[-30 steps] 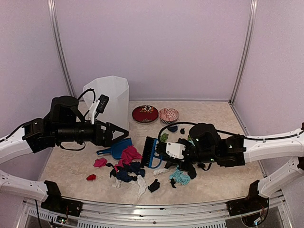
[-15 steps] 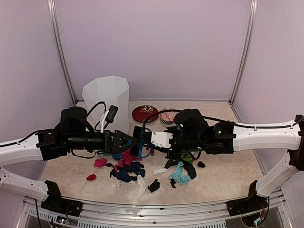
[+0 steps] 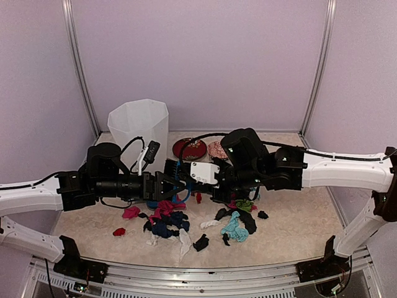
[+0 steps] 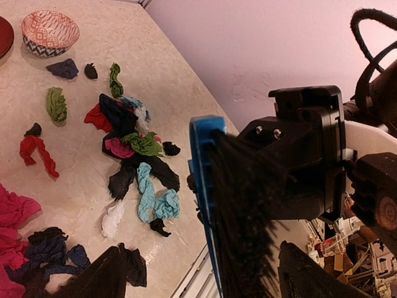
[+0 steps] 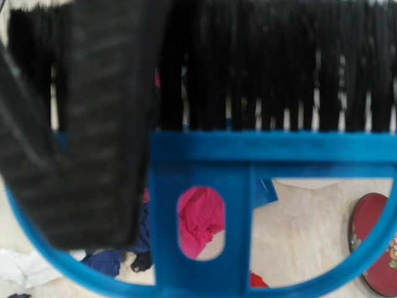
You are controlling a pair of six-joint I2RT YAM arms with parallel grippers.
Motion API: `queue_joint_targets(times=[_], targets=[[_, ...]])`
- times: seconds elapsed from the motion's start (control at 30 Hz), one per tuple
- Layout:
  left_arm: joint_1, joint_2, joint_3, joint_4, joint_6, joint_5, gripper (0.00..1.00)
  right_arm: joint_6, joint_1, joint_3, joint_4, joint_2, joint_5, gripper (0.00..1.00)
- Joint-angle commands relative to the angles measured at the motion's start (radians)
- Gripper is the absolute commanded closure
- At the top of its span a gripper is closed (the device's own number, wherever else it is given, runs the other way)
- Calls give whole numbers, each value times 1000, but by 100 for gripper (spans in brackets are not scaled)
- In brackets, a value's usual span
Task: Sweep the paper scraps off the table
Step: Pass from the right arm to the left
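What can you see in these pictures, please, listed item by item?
paper scraps: many; pink, red, navy, black, green, teal and white; strewn over the middle and near part of the table
table: one; mottled beige; under everything
bin: one; white; far left corner
red bowl: one; red; far edge, right of the bin
patterned bowl: one; pink and white; beside the red bowl
brush: one; blue with black bristles; held off the table above the scraps
dustpan: one; blue; mostly hidden under the left gripper
left gripper: black; open, fingers either side of the brush
right gripper: black; shut on the brush
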Motion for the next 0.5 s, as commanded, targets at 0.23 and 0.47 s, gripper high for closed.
queue_joint_targets(times=[0.23,0.47], targets=[[-6,6,1,10,8,-4,32,-15,12,36,-73,43,40,100],[-6,44,7,9,7,4,40,-22,17,39,-63,37,31,100]])
